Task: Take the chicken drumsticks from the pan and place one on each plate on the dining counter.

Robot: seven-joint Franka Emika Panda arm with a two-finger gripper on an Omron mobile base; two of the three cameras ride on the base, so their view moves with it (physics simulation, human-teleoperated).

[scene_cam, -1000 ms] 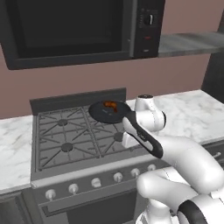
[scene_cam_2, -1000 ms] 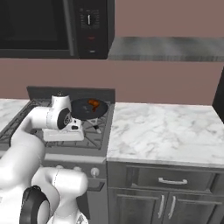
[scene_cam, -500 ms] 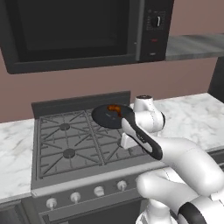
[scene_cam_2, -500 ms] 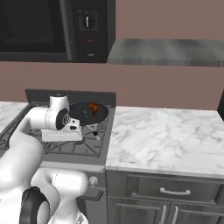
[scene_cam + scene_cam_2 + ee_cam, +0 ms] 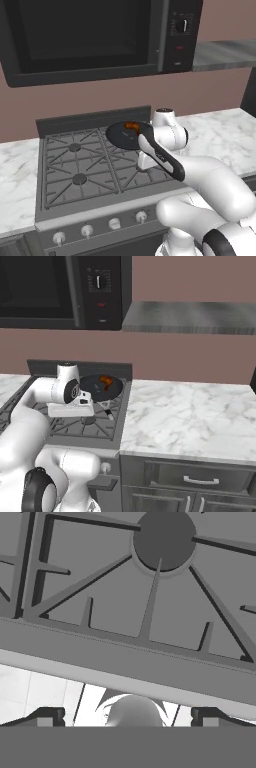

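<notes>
The black pan (image 5: 126, 135) sits on the stove's back right burner, also seen as the pan (image 5: 101, 387). In it lie the reddish-brown chicken drumsticks (image 5: 131, 126), bunched together, the drumsticks (image 5: 105, 380). My gripper (image 5: 145, 163) hangs just in front of the pan over the front right grate, pointing down, the gripper (image 5: 89, 418). In the hand view the gripper (image 5: 127, 716) is open, its fingertips (image 5: 49, 715) far apart with nothing between them, above the burner grate (image 5: 150, 597). The plates and the dining counter are out of view.
A black microwave (image 5: 95, 35) hangs low over the stove (image 5: 80, 170). Marble worktop (image 5: 190, 416) runs right of the stove, above grey drawers (image 5: 200, 481). A grey shelf (image 5: 190, 316) sits on the wall above it. Stove knobs (image 5: 114, 223) line the front.
The whole picture has shifted a little as the camera moved; the stove now sits slightly lower in view. My arm keeps about the same pose in front of the pan.
</notes>
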